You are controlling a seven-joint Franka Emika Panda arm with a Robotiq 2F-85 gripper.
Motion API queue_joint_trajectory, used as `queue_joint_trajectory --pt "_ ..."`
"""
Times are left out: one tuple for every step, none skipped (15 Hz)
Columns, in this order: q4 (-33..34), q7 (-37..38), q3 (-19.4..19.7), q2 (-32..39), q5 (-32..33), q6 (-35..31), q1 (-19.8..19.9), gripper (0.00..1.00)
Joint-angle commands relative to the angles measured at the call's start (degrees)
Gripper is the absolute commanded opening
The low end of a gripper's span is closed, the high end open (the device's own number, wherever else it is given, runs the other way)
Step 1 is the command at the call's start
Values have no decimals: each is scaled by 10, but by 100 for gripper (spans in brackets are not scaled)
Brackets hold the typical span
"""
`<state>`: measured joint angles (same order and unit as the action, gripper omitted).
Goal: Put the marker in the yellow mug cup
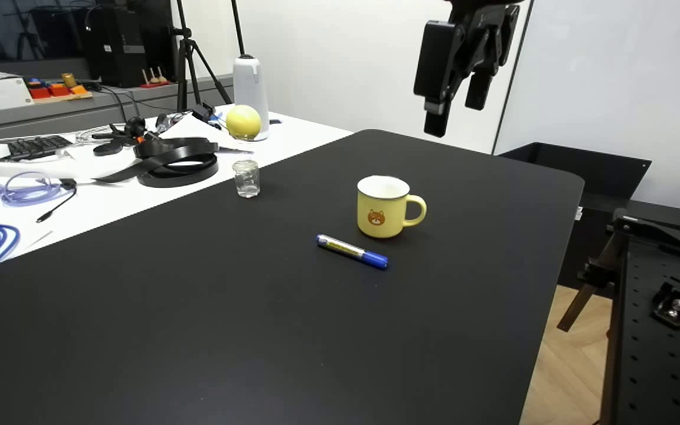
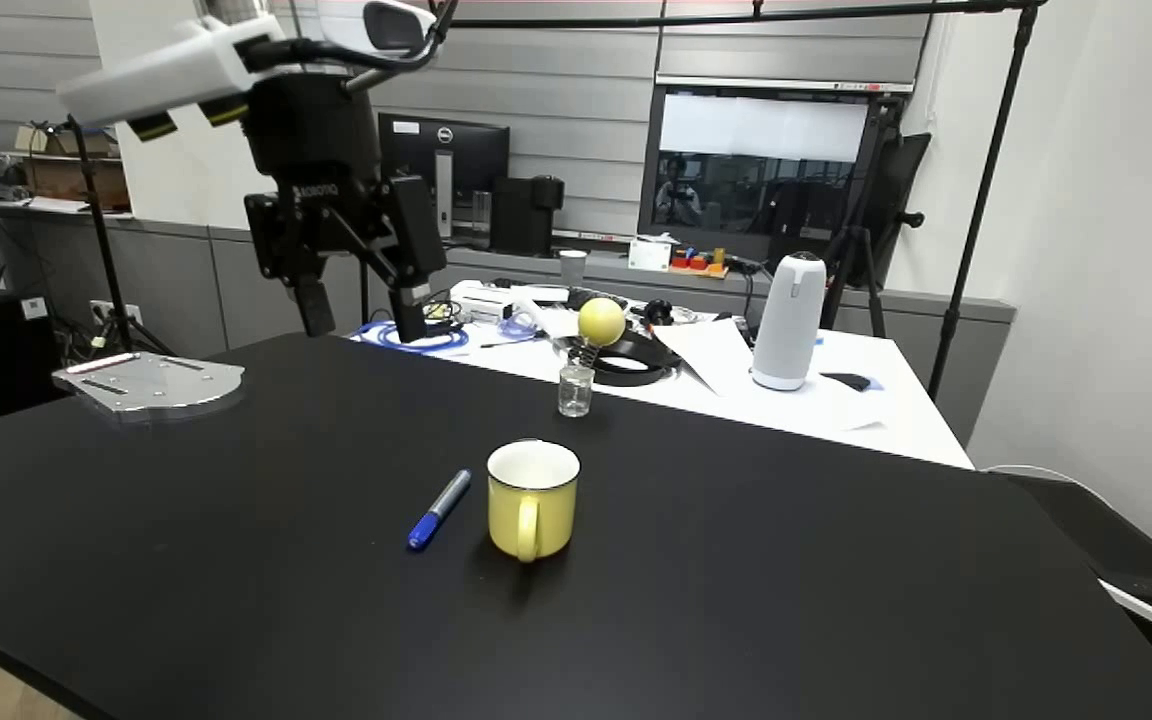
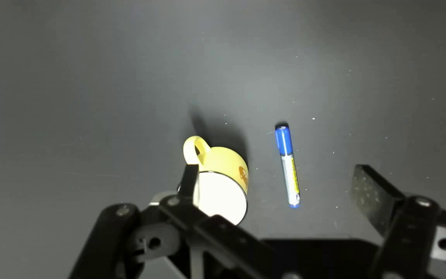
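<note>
The blue-capped marker [image 1: 352, 251] lies flat on the black tabletop [image 1: 169, 330], just beside the yellow mug [image 1: 380, 208] but apart from it. The mug stands upright, its white-lined mouth facing up and a small animal face [image 1: 376, 218] printed on its side. Well above the tabletop hangs the end effector [image 2: 361, 312], released, its fingers [image 2: 408, 314] spread wide with nothing held between them.

From this, the step in hand looks like the approach to the marker; the grasp and the placing are both yet to be done. In the wrist view the marker falls between the two fingertips and lies roughly across their closing direction, so the angle of approach seems close to right. Height is what is wanting: the next move calls for a descent to the tabletop, with perhaps a small sideways shift. One finger [image 3: 188, 184] overlaps the mug in that same view, so coming down at this full spread could knock the rim; edging away from the mug, or bringing the fingers nearer together first, would suit the narrow gap between mug and marker.

Once held, the marker will probably need tipping steeply over the mouth, since it looks longer than the mouth is wide.
</note>
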<state>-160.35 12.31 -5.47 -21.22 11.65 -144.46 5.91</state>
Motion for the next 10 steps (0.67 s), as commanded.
queue_joint_trajectory --pt "14 106 -50 84 79 -50 31 100" --pt "20 135 -61 112 104 -62 36 100" --pt "26 168 -70 137 131 -71 40 100" --pt "35 204 -74 168 159 -82 40 100" --pt "45 237 -73 197 187 -90 37 100" --pt "61 263 -63 234 207 -99 27 100" --pt "79 271 -74 273 204 -100 38 100" --pt "99 266 -67 309 188 -94 32 100" --pt "118 248 -64 342 164 -92 32 100" --pt "140 239 -62 377 152 -91 34 100"
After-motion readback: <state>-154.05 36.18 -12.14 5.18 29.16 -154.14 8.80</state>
